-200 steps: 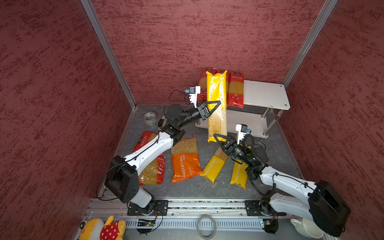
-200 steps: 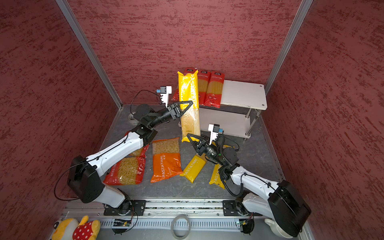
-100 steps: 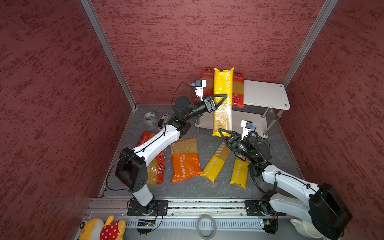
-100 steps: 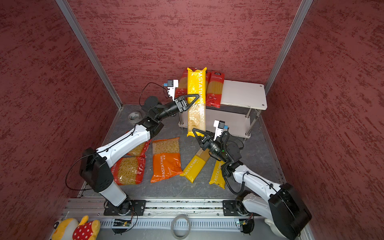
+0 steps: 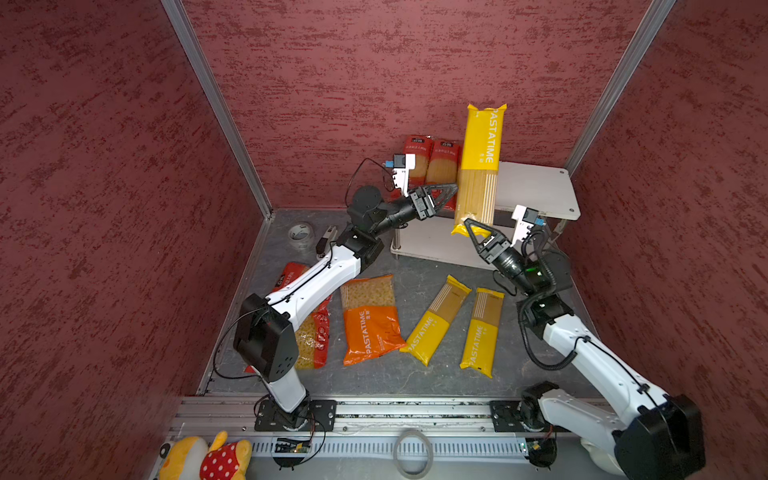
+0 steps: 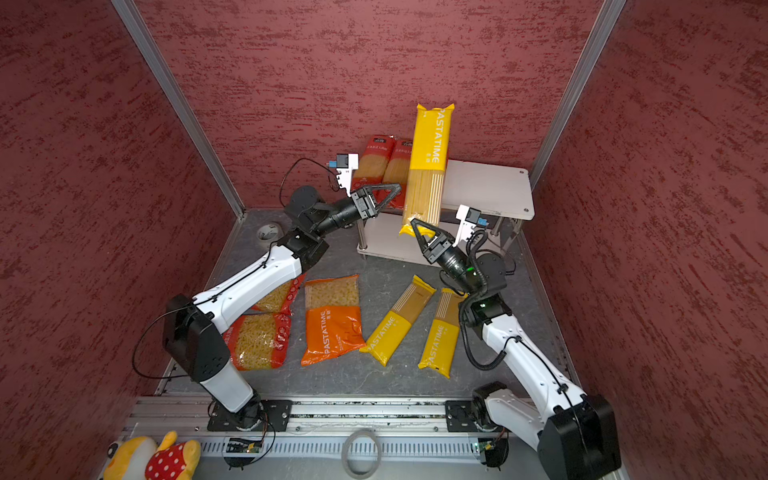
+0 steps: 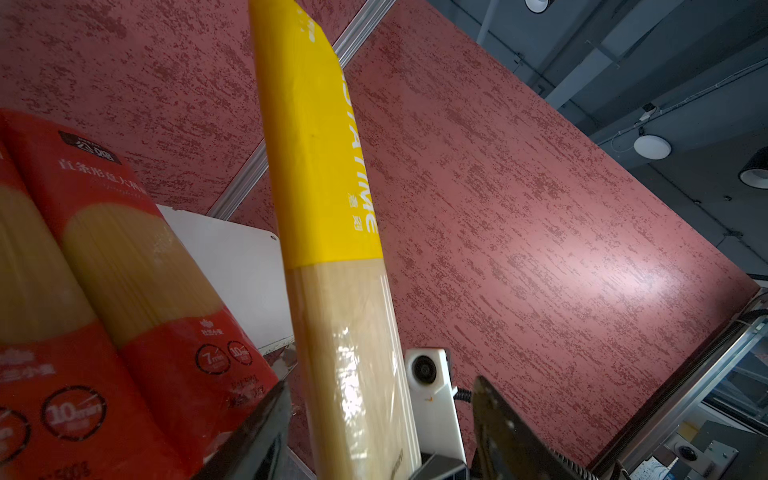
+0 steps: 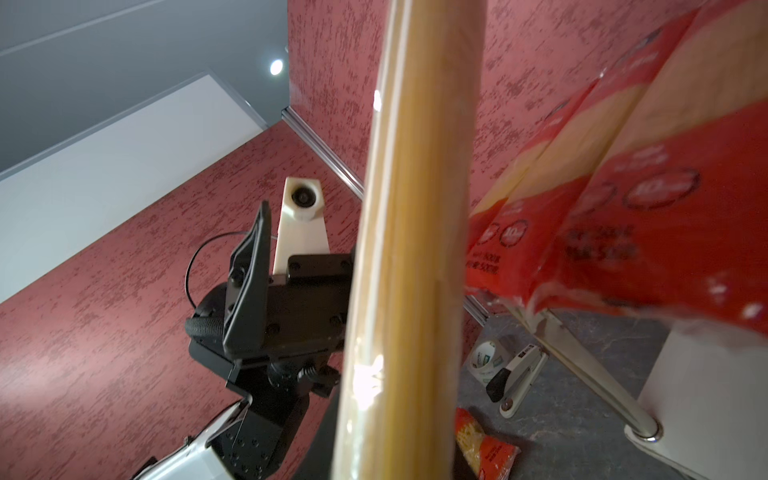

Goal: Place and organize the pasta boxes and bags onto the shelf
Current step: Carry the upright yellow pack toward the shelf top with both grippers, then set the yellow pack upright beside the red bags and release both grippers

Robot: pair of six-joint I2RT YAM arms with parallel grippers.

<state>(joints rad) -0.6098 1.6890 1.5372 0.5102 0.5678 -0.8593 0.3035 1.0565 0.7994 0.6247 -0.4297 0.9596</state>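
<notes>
A long yellow PASTATIME spaghetti pack (image 5: 480,166) is held upright at the front of the white two-tier shelf (image 5: 536,187). It is just beside two red spaghetti packs (image 5: 432,164) that stand on the left end of the top tier and lean against the back wall. The yellow pack is clear of the shelf.

The right end effector (image 5: 471,227) pinches the pack's bottom end, jaws narrow. The left end effector (image 5: 453,193) has its jaws wide, the pack just past their tips, with a gap showing in the left wrist view.

On the gray bench (image 5: 415,382) lie an orange PASTATIME pack (image 5: 370,320), two more yellow spaghetti packs (image 5: 436,320) and two red short-pasta packs (image 6: 257,340), the red ones partly under the left arm.
</notes>
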